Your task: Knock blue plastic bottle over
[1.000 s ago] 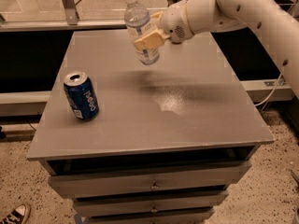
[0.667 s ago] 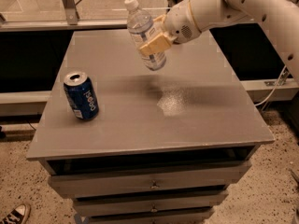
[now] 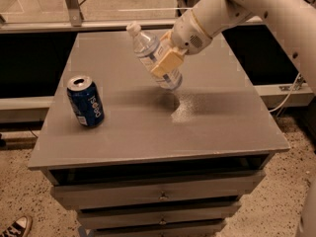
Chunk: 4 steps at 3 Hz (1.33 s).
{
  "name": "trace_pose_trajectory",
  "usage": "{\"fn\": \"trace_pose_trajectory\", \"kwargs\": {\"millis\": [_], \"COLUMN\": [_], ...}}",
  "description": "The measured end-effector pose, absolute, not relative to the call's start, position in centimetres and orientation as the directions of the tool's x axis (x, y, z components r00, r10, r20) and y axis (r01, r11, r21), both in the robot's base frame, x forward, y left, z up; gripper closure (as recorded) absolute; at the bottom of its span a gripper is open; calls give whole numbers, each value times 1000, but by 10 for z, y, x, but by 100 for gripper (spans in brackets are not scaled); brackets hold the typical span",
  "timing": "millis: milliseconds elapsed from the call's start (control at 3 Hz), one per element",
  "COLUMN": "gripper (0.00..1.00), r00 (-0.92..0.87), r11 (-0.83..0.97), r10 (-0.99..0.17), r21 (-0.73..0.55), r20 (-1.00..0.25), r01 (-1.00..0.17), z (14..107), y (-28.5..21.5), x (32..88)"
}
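Bottle mid-tip on the bench, gripper clamped on it

The gripper (image 3: 167, 63) is over the middle of the grey bench (image 3: 222, 127), a bit toward the back edge, and its tan fingers (image 3: 163, 67) are pinched onto the midsection of the blue plastic bottle (image 3: 143, 43); the bottle leans hard, white cap (image 3: 132, 27) pointing up toward the back-left corner, bottom end down near the centre of the top; can't tell if that end actually touches the surface; the white arm (image 3: 256, 9) comes in over the back-right corner; a dark blue soda can (image 3: 86, 101) stands upright near the left edge, well apart from the bottle; drawers (image 3: 160, 196) run under the front edge, and a sneaker (image 3: 15, 227) pokes in on the floor below the front-left corner
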State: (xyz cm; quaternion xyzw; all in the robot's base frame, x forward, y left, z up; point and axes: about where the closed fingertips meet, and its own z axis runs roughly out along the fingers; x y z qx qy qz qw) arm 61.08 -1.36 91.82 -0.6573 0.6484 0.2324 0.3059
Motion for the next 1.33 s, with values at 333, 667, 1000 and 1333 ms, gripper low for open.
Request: {"fn": "trace_pose_trajectory", "kwargs": {"millis": [333,667,1000,1333], "gripper": [75,53,29,6], "r00": [42,16,-1,-13], "r11": [8,18,34,52], "r10": [-757,-776,-778,-774], "r21": [-73,-46,-40,-44], "r20": [-652,-630,-628,-632], "r01": [-997,-999,-999,-998], "z": [899,880,867,862], "y": [-6,4,13,16], "x": [607,609,613,616]}}
